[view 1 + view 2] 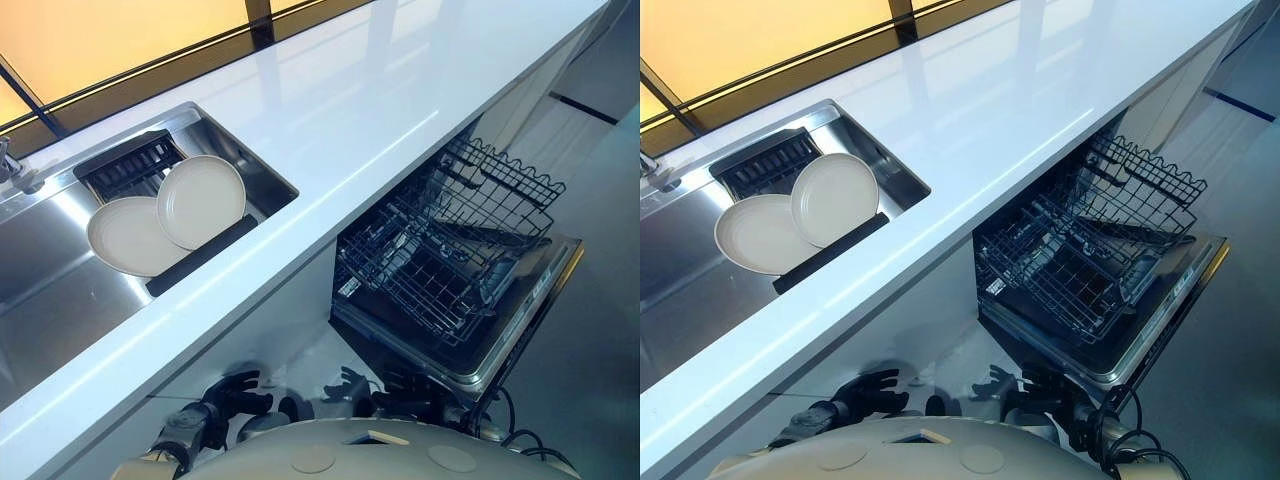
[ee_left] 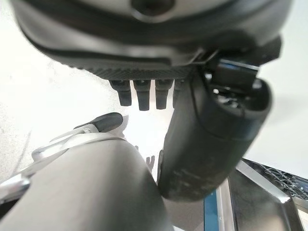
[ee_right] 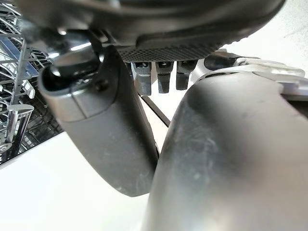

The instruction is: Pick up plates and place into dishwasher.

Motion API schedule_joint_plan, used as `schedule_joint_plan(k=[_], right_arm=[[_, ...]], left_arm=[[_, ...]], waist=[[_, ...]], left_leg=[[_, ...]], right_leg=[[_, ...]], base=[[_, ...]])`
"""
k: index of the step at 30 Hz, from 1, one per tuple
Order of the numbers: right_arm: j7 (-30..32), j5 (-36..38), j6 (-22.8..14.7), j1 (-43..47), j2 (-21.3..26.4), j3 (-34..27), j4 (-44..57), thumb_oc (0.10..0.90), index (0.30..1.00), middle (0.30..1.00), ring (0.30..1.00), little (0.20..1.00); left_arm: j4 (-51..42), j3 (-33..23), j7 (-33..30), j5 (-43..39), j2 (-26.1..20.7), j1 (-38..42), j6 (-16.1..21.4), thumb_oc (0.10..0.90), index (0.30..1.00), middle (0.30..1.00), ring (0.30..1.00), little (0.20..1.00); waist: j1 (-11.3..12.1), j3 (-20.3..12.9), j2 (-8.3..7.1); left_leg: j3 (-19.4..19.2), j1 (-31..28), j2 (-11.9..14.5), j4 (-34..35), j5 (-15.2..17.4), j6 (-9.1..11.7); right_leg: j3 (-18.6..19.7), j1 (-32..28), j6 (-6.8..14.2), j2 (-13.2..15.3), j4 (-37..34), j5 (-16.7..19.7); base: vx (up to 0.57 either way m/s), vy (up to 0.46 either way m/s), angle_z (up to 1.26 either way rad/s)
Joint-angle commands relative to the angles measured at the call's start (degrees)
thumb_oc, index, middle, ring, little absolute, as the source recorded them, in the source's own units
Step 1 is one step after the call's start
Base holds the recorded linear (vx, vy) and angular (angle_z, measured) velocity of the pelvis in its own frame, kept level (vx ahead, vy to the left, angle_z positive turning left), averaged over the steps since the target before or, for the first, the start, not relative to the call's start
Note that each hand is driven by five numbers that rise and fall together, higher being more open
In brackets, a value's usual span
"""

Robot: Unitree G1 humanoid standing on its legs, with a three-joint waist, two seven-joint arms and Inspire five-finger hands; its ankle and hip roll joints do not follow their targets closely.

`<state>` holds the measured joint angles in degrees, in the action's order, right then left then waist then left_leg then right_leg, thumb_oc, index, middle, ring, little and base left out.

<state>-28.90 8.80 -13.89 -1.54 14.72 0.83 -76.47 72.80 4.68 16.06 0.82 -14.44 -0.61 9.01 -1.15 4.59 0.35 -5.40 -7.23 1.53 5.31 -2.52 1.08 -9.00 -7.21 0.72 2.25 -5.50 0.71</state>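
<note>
Evidently both plates (image 1: 165, 218) sat untouched in the sink (image 1: 60, 300); each robot hand (image 1: 238, 392) hung empty, fingers relaxed, so a firm rim grasp was advised.

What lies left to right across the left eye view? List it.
Faucet → left plate → right plate → bare counter → dishwasher rack. Low in the view, the left hand comes before the right hand.

Bright light glares off the white countertop (image 1: 340, 110); both wrist views are blurred up close.
</note>
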Motion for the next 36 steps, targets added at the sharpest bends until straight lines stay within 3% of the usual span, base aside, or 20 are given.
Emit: schedule_joint_plan(k=[1,6,8,11,14,17,20,21,22,23,24,27,29,31,33,34,36], right_arm=[[-0.1,-1.6,-1.0,2.6,1.3,0.3,-1.5,0.800,0.900,0.900,0.900,0.900],[-0.2,-2.3,0.3,2.7,1.6,0.1,-0.2,0.800,0.900,0.900,0.900,0.900],[-0.4,-2.8,0.9,2.6,1.7,-0.7,0.6,0.800,0.900,0.900,0.900,0.900],[-0.5,-2.8,1.5,2.7,1.8,-1.4,1.2,0.800,0.900,0.900,0.900,0.900],[-0.5,-2.6,1.7,2.8,2.1,-1.4,2.1,0.800,0.900,0.900,0.900,0.900],[-0.4,-1.8,2.8,3.0,3.1,-0.8,3.9,0.800,0.900,0.900,0.900,0.900],[-0.3,-0.9,3.1,3.3,3.8,-0.3,4.4,0.800,0.900,0.900,0.900,0.900],[-0.2,-0.6,3.0,3.3,3.9,-0.2,4.3,0.800,0.900,0.900,0.900,0.900],[-0.1,-0.3,2.7,3.4,4.1,-0.1,3.9,0.800,0.900,0.900,0.900,0.900],[-0.1,-0.3,2.5,3.4,4.1,-0.2,3.8,0.800,0.900,0.900,0.900,0.900],[0.1,-0.1,1.6,3.3,3.9,-0.2,2.7,0.800,0.900,0.900,0.900,0.900],[0.2,0.0,-0.2,3.1,3.4,-0.2,0.6,0.800,0.900,0.900,0.900,0.900],[0.2,0.2,-1.0,3.1,3.0,0.1,-0.4,0.800,0.900,0.900,0.900,0.900],[0.4,0.8,-1.2,3.3,2.5,0.9,-0.9,0.800,0.900,0.900,0.900,0.900],[0.8,1.4,-1.1,3.5,2.1,2.0,-0.9,0.800,0.900,0.900,0.900,0.900],[1.0,1.7,-1.0,3.6,1.9,2.6,-0.8,0.800,0.900,0.900,0.900,0.900],[2.0,2.6,-1.2,3.3,1.1,4.4,-0.3,0.800,0.900,0.900,0.900,0.900]], left_arm=[[4.4,0.8,5.7,-3.8,0.7,2.6,0.2,0.800,0.900,0.900,0.900,0.900],[1.8,-0.9,15.3,-19.4,1.5,3.2,-4.7,0.800,0.900,0.900,0.900,0.900],[-0.8,-2.5,18.8,-27.7,2.4,3.5,-10.5,0.800,0.900,0.900,0.900,0.900],[-5.1,-1.9,28.3,-28.5,3.3,3.1,-16.5,0.800,0.900,0.900,0.900,0.900],[-11.9,2.0,33.7,-23.2,3.6,2.3,-12.9,0.800,0.900,0.900,0.900,0.900],[-22.2,8.2,38.8,-17.3,1.8,2.3,-4.7,0.800,0.900,0.900,0.900,0.900],[-32.2,11.2,45.4,-17.8,0.2,3.1,-5.1,0.800,0.900,0.900,0.900,0.900],[-37.3,12.0,48.1,-19.6,-0.6,3.7,-7.7,0.800,0.900,0.900,0.900,0.900],[-48.2,12.8,53.6,-25.0,-2.2,5.2,-15.2,0.800,0.900,0.900,0.900,0.900],[-49.7,12.9,55.6,-26.5,-2.5,5.3,-16.0,0.800,0.900,0.900,0.900,0.900],[-61.1,13.2,58.2,-34.1,-1.8,6.8,-27.0,0.800,0.900,0.900,0.900,0.900],[-74.3,14.4,57.8,-52.8,1.6,8.1,-40.4,0.800,0.900,0.900,0.900,0.900],[-80.4,16.3,53.7,-65.3,4.6,8.5,-44.4,0.800,0.900,0.900,0.900,0.900],[-85.1,18.3,50.1,-77.2,6.4,9.4,-41.8,0.800,0.900,0.900,0.900,0.900],[-88.4,19.6,46.9,-83.0,7.0,10.4,-37.3,0.800,0.900,0.900,0.900,0.900],[-89.9,20.1,45.3,-84.8,7.0,10.8,-34.0,0.800,0.900,0.900,0.900,0.900],[-94.3,19.3,38.8,-86.5,5.9,12.8,-22.3,0.800,0.900,0.900,0.900,0.900]], waist=[[0.8,0.6,1.16],[0.7,0.6,1.38],[0.8,0.7,1.38],[1.2,0.8,1.32],[1.4,1.3,1.61],[1.5,1.9,2.23],[1.6,2.3,2.73],[1.6,2.4,2.88],[1.6,2.4,3.12],[1.6,2.4,3.14],[1.7,2.2,3.17],[1.7,2.0,3.01],[1.7,2.0,2.72],[1.7,2.0,2.41],[1.7,2.1,2.22],[1.7,2.1,2.14],[1.7,2.0,1.93]], left_leg=[[-1.7,1.4,-0.6,-1.9,5.6,0.0],[-1.8,1.3,-0.5,-1.8,5.6,0.1],[-1.9,1.5,-0.5,-1.7,5.6,0.1],[-1.7,1.9,-0.4,-1.6,5.5,0.1],[-1.7,2.0,-0.3,-1.4,5.3,0.1],[-1.3,2.4,-0.3,-1.2,5.1,-0.1],[-0.9,2.4,-0.3,-1.0,5.0,-0.3],[-0.7,2.5,-0.4,-1.0,5.0,-0.4],[-0.5,2.5,-0.4,-0.8,5.1,-0.7],[-0.4,2.5,-0.5,-0.7,5.2,-0.8],[-0.1,2.4,-0.6,-0.5,5.3,-1.0],[0.5,2.1,-0.8,-0.3,6.0,-1.2],[0.8,1.9,-0.8,-0.3,6.5,-1.2],[1.2,1.7,-0.8,-0.3,6.7,-1.0],[1.5,1.7,-0.8,-0.3,6.8,-0.9],[1.7,1.6,-0.8,-0.3,6.8,-0.9],[2.1,1.7,-0.9,-0.3,6.8,-0.8]], right_leg=[[-4.2,2.7,2.6,0.5,6.0,-6.5],[-4.1,2.9,2.8,0.5,6.2,-6.5],[-4.3,3.1,2.9,0.7,6.3,-6.4],[-4.6,3.3,3.0,0.9,6.2,-6.2],[-4.6,3.6,3.1,0.9,6.3,-6.0],[-4.3,4.3,3.3,0.8,6.6,-5.8],[-3.8,4.7,3.4,0.7,6.7,-5.7],[-3.7,4.7,3.4,0.7,6.7,-5.7],[-3.4,4.7,3.4,0.7,6.5,-5.6],[-3.4,4.8,3.4,0.6,6.5,-5.6],[-3.0,4.6,3.4,0.5,6.2,-5.4],[-2.5,4.1,3.3,0.4,5.6,-5.3],[-2.2,3.7,3.2,0.3,5.3,-5.3],[-2.1,3.5,3.0,0.2,5.1,-5.4],[-2.2,3.4,2.9,0.1,5.2,-5.5],[-2.2,3.3,2.8,0.1,5.3,-5.5],[-2.3,3.3,2.6,0.0,5.3,-5.7]], base=[[0.00,0.000,0.00],[0.00,0.000,0.00],[0.00,0.000,0.00],[-0.01,-0.002,0.00],[-0.04,0.002,0.05],[-0.05,0.017,0.03],[-0.01,0.005,0.00],[0.00,0.000,0.00],[0.00,0.000,0.00],[0.00,0.000,0.00],[0.00,0.000,0.00],[0.03,-0.028,0.07],[0.04,-0.051,0.05],[0.03,-0.050,0.05],[0.01,-0.033,0.04],[0.01,-0.030,0.04],[0.00,0.000,0.00]])
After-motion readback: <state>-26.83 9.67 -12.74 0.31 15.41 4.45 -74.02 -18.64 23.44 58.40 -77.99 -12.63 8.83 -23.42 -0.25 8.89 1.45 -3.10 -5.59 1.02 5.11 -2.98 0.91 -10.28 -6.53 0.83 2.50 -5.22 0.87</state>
